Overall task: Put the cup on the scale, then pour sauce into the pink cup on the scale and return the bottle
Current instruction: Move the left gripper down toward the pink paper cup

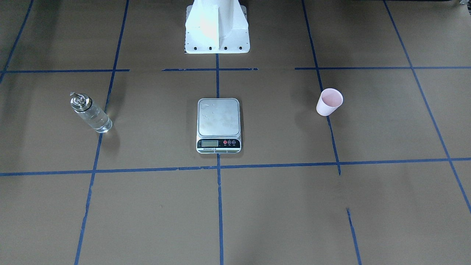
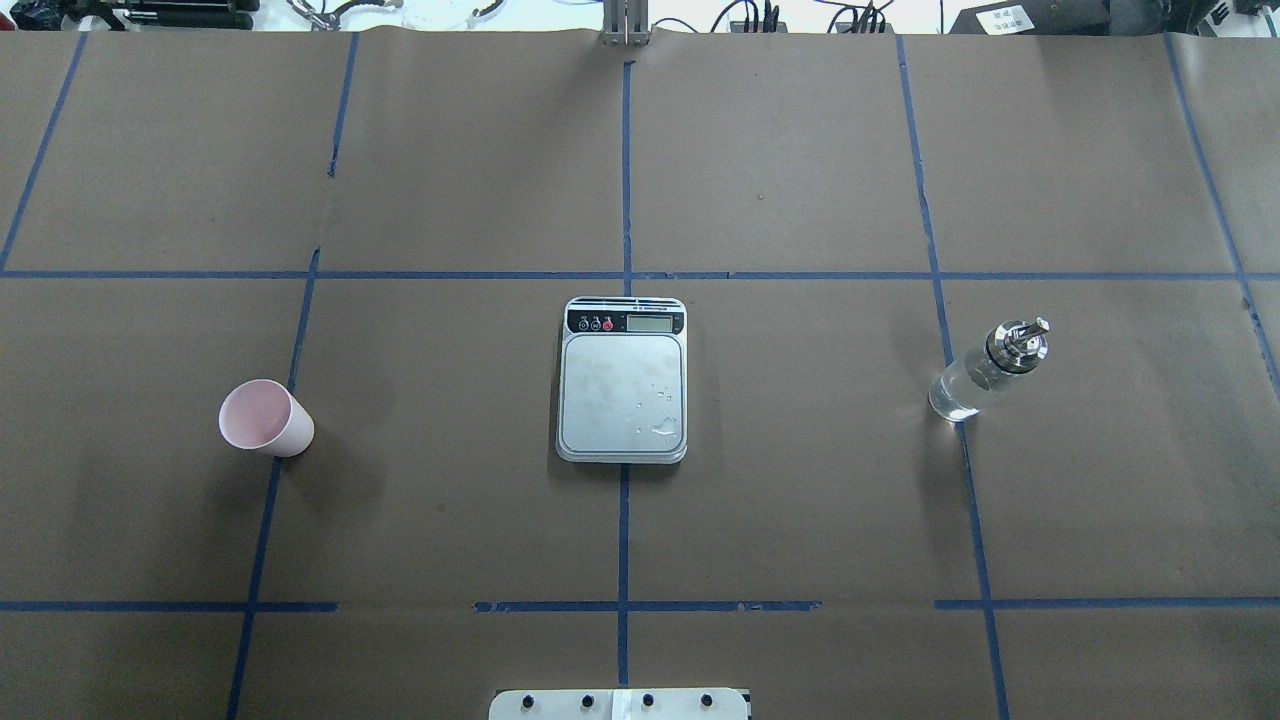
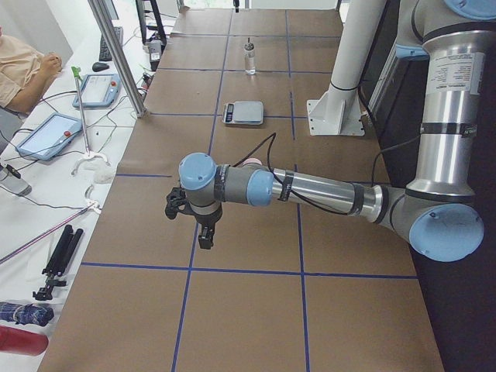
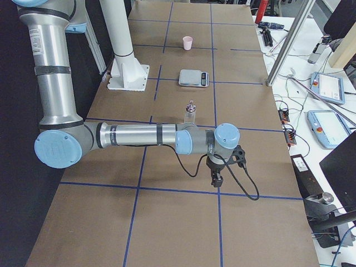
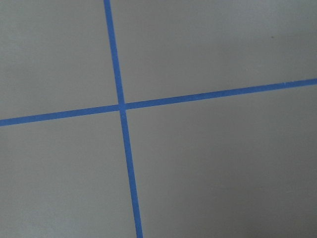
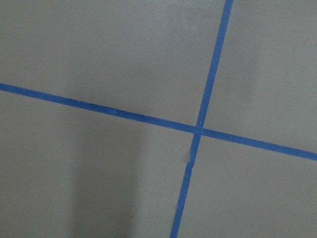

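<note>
We've got the scale point(image 2: 622, 385) sitting dead centre on the table point(image 2: 800, 480), display strip on the far side from the robot, a few droplets point(image 2: 662, 428) on its silver platform; nothing stands on it. The cup point(image 2: 265, 420) is upright well off to the left, right on a blue tape line point(image 2: 300, 330), mouth up; the bottle point(image 2: 985, 372) stands upright well off to the right, the sauce point(image 1: 97, 121) clear as water inside it. Out at the left end the left gripper point(image 3: 203, 236) hangs above the paper, pointing down; out at the right end, the right gripper point(image 4: 217, 179) does the same. Whether either is spread wide or pinched narrow, we cannot tell from these side views.
</note>
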You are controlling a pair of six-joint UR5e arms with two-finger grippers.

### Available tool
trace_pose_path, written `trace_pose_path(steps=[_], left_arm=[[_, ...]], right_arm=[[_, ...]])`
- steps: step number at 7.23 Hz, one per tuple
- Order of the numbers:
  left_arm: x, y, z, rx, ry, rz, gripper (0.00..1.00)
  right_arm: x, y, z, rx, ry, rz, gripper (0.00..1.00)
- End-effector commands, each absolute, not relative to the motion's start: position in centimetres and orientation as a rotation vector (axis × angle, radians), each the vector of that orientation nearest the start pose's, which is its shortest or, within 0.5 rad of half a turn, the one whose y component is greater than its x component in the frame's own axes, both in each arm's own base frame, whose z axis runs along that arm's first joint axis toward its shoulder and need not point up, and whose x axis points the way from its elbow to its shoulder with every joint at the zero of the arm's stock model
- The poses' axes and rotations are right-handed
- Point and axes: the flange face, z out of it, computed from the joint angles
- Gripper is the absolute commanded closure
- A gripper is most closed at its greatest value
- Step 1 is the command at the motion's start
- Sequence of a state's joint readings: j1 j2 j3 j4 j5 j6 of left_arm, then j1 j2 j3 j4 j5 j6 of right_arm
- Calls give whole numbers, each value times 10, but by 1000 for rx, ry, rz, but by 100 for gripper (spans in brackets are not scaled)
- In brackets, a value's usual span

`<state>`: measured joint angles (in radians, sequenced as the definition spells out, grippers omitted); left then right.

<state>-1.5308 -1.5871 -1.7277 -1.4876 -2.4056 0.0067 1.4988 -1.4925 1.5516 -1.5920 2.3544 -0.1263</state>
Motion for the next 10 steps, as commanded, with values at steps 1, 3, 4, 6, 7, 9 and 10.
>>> trace_pose_path(steps=[1, 3, 4, 6, 7, 9, 10], left_arm=[[-44, -499, 578, 89, 832, 112, 0], [-48, -496, 577, 104, 755, 113, 0], [-48, -500, 563, 135, 732, 126, 0], [-40, -503, 542, 238, 765, 176, 0], [3, -494, 527, 242, 849, 273, 0], [85, -468, 444, 193, 921, 243, 0], [96, -461, 430, 178, 944, 221, 0]], right_arm=[[30, -488, 614, 90, -783, -218, 0], [30, -483, 605, 100, -782, -215, 0], [30, -482, 604, 94, -795, -207, 0], [26, -481, 603, 99, -832, -211, 0], [21, -483, 605, 94, -837, -223, 0], [19, -489, 591, 136, -839, -245, 0], [20, -482, 583, 150, -843, -250, 0]])
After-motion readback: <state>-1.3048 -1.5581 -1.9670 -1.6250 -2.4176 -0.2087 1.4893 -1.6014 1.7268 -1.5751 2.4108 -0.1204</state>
